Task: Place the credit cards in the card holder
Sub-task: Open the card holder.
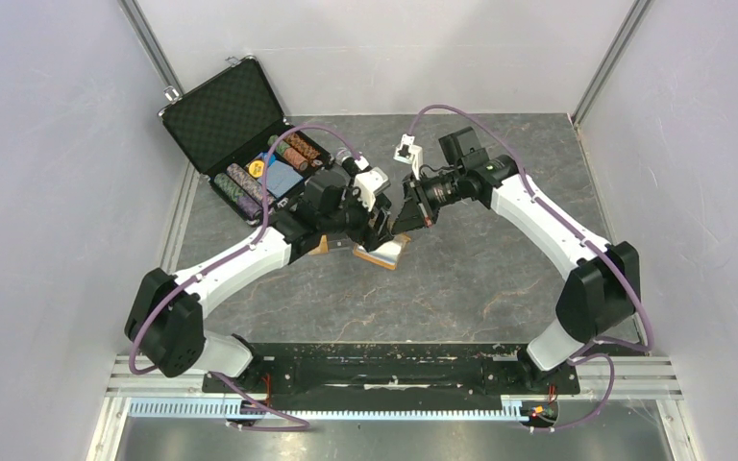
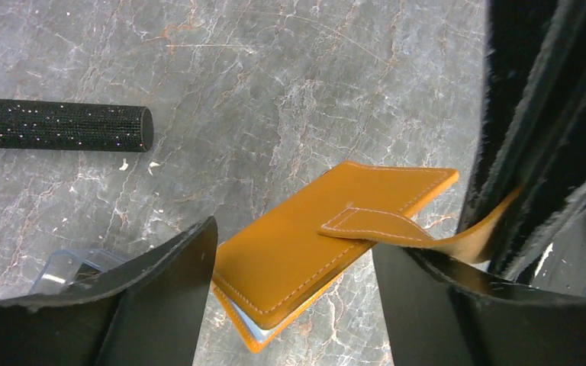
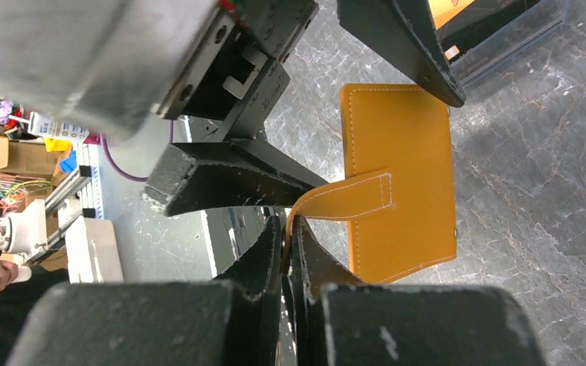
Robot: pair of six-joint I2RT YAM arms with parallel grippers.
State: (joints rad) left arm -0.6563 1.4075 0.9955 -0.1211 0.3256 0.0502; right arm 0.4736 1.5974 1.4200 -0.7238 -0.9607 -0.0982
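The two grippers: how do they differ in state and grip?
The left gripper stands wide open, a finger on each side of the card holder; the right gripper is shut. The right gripper pinches the strap; the left gripper grips nothing. Both are at the same holder.

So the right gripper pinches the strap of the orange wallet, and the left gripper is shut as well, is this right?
Not quite. The left gripper is open: the left wrist view shows its fingers wide apart over the wallet. The right gripper does pinch the strap.
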